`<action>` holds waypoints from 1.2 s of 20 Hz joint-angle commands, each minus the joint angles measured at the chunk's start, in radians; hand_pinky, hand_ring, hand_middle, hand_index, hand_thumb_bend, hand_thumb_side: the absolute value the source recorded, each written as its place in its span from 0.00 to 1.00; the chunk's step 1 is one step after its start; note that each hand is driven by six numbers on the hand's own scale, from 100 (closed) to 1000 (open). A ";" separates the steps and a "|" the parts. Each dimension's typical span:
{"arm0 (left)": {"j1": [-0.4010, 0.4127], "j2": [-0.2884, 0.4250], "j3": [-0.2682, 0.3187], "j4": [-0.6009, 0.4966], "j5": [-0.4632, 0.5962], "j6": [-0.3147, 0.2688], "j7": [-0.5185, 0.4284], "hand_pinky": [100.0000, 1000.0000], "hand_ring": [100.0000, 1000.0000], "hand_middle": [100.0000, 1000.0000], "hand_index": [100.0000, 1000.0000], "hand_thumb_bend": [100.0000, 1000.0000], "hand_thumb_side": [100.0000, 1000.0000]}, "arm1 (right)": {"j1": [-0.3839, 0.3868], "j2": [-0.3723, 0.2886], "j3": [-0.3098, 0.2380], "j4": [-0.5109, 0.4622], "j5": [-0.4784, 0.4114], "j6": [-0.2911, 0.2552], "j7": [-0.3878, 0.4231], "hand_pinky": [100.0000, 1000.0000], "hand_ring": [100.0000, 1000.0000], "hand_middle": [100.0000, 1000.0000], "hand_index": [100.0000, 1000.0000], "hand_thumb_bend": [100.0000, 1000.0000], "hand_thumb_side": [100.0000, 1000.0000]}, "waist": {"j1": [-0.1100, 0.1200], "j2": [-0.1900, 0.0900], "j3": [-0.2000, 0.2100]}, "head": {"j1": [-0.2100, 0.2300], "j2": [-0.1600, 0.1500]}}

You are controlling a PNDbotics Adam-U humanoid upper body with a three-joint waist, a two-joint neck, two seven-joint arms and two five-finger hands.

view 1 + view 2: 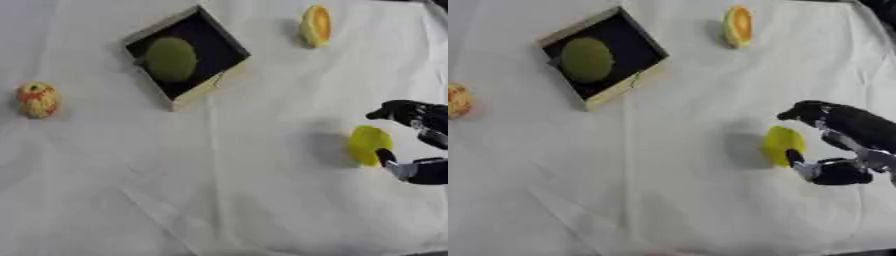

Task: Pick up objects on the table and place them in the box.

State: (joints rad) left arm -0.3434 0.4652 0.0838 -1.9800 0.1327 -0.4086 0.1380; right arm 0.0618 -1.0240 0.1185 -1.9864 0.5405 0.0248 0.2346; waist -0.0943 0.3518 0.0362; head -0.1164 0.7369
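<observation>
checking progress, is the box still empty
No, a round green object already lies inside the box, on its dark floor.

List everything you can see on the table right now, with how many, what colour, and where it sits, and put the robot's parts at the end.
box: one, black inside with pale tan walls, upper left of centre, turned askew.
green object: one, olive green, rounded, lying inside the box.
orange-and-yellow object: one, far edge, right of the box.
red-and-yellow object: one, rounded, far left of the table.
yellow object: one, bright yellow, right of centre, between the thumb and fingers of the right hand; whether it is lifted cannot be told.
tablecloth: one, white, creased, covering the table.
right hand: one, black with silver joints, at the right edge, open at the yellow object.
left hand: not in view.
</observation>
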 commanded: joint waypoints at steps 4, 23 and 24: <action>-0.016 0.009 0.000 -0.020 0.004 -0.001 -0.006 0.69 0.74 0.71 0.81 0.00 0.52 | -0.001 -0.010 -0.004 0.001 0.026 0.018 0.021 0.93 0.97 0.83 0.93 0.00 0.33 | 0.009 0.005 -0.001 | -0.002 -0.013; -0.023 -0.009 -0.003 -0.020 0.001 -0.001 -0.015 0.69 0.74 0.71 0.81 0.00 0.52 | -0.067 0.016 0.020 0.104 0.067 0.032 0.017 0.89 0.89 0.68 0.90 0.08 0.43 | 0.032 0.055 0.010 | -0.006 -0.030; -0.023 -0.009 -0.004 -0.020 0.000 0.000 -0.016 0.69 0.74 0.71 0.81 0.00 0.52 | -0.070 0.017 0.020 0.106 0.063 0.033 0.010 0.87 0.85 0.64 0.87 0.10 0.45 | 0.033 0.056 0.010 | -0.007 -0.030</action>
State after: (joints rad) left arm -0.3540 0.4472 0.0779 -1.9800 0.1328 -0.4082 0.1268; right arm -0.0062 -0.9891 0.1426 -1.8866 0.6043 0.0567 0.2494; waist -0.0785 0.4105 0.0463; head -0.1189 0.7192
